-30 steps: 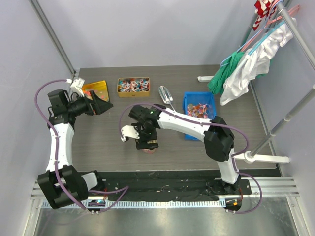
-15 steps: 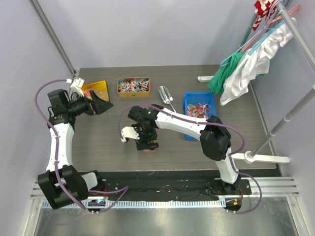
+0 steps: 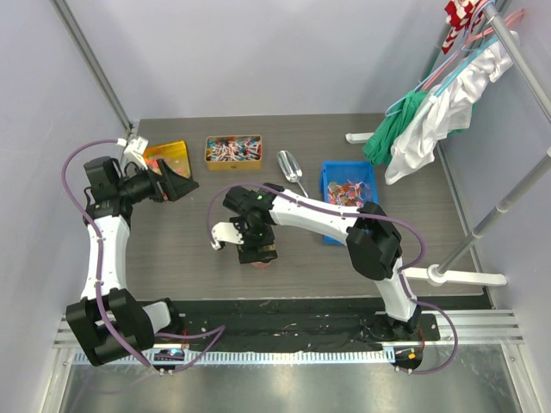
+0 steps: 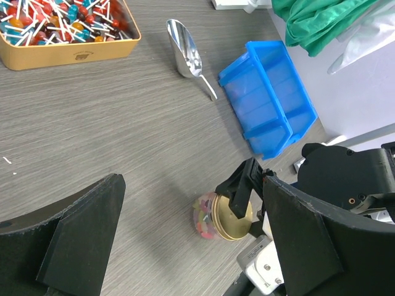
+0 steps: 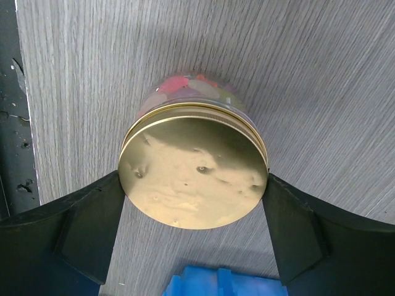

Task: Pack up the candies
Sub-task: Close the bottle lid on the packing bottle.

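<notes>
Table [image 3: 172, 249] first: my right gripper [image 5: 192, 177] hung over the jar [image 4: 210, 219] near the front middle, fingers [image 5: 86, 228] flanking its gold lid [image 5: 185, 160]. I couldn't tell whether they pinched. My left gripper [image 4: 194, 180] gaped, empty. I judged the jar rigid, slick and weighty, best gripped around the lid. Only the wrist views showed candies [image 5: 179, 83] inside.

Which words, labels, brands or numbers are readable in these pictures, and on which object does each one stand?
No text can be read here.
Yellow tin: a small dark print on its side wall, too blurred to read.
Gold lid: no writing, only small dents.
Blue bin and metal scoop: no label visible.
</notes>
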`<state>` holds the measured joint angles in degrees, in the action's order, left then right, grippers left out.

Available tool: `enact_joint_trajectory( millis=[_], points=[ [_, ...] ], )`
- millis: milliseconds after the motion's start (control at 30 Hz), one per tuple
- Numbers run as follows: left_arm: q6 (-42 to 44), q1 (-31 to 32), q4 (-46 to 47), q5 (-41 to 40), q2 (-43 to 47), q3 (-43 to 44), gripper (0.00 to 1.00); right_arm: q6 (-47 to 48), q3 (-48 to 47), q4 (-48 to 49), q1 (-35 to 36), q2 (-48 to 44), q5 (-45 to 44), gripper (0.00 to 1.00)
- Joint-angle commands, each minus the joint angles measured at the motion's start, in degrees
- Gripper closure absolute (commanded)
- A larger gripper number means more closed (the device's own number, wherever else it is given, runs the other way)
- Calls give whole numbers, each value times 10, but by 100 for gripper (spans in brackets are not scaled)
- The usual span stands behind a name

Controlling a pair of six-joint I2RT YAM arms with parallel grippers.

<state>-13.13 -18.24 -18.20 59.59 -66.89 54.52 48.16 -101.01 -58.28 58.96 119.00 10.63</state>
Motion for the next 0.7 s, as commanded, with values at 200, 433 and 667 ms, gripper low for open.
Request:
enact_joint_trajectory(
  millis=[200,433,667],
  points=[
    [-2,0,27,24,-2,2,2,-3,-1,13,-17,11,19,8],
    [157,58,-42,-55,8,21,0,-59,2,38,-49,26,41,14],
    [255,122,25,-126,49,-59,0,-162,4,85,-73,29,13,16]
  ],
)
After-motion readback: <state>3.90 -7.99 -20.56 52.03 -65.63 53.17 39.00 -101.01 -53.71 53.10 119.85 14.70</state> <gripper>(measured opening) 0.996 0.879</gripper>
